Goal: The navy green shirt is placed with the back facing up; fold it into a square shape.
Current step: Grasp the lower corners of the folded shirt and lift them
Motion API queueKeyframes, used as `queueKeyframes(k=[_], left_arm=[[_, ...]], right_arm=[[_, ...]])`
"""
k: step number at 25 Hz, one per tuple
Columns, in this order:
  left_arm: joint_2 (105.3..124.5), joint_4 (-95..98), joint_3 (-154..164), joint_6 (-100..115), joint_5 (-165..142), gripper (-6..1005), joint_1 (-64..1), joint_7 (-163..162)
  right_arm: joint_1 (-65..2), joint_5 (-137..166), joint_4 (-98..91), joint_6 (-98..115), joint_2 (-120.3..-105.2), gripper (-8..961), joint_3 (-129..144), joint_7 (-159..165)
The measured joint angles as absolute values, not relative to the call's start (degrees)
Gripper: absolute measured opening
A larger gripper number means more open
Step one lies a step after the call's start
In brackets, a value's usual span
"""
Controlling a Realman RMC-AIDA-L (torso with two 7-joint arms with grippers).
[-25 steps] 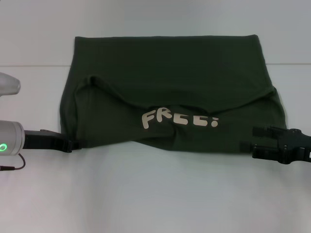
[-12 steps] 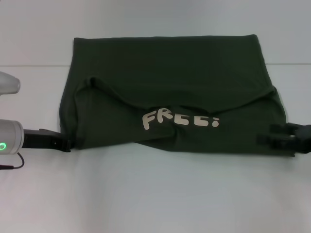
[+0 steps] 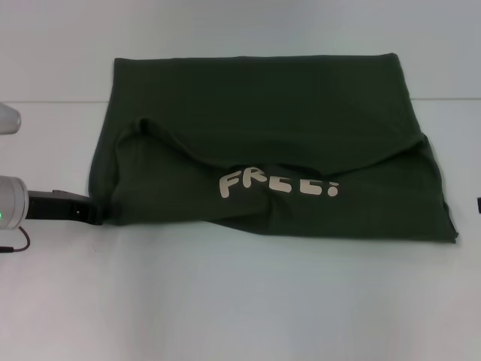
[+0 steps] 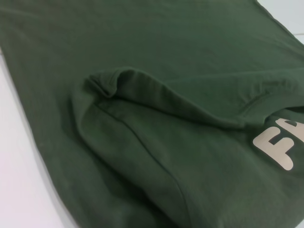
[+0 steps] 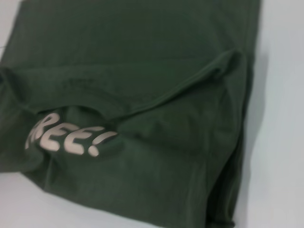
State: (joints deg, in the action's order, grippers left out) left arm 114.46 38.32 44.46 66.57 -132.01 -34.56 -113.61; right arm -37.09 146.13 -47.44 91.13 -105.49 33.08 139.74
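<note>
The shirt (image 3: 263, 150) lies wide, at three o'clock from the left gripper (image 3: 94, 213), whose fingers are shut.

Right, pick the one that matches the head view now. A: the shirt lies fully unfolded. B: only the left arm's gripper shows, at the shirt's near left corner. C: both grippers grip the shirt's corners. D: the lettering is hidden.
B: the left gripper sits at the near left corner of the navy green shirt, while the right gripper is nearly out of view at the frame's edge.
</note>
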Motion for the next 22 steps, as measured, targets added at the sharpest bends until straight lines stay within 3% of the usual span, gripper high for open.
queueKeyframes(k=[7, 22], left_arm=[[113.76, 39.02, 44.42, 67.02, -131.77, 0, -34.85, -113.78], [112.48, 39.7, 44.29, 68.97, -131.66, -1, -35.36, -113.61]], right_arm=[[-43.0, 152.24, -43.31, 85.21, -106.87, 927, 33.49, 143.4], [-45.53, 152.43, -35.61, 79.76, -109.07, 928, 34.92, 143.09]])
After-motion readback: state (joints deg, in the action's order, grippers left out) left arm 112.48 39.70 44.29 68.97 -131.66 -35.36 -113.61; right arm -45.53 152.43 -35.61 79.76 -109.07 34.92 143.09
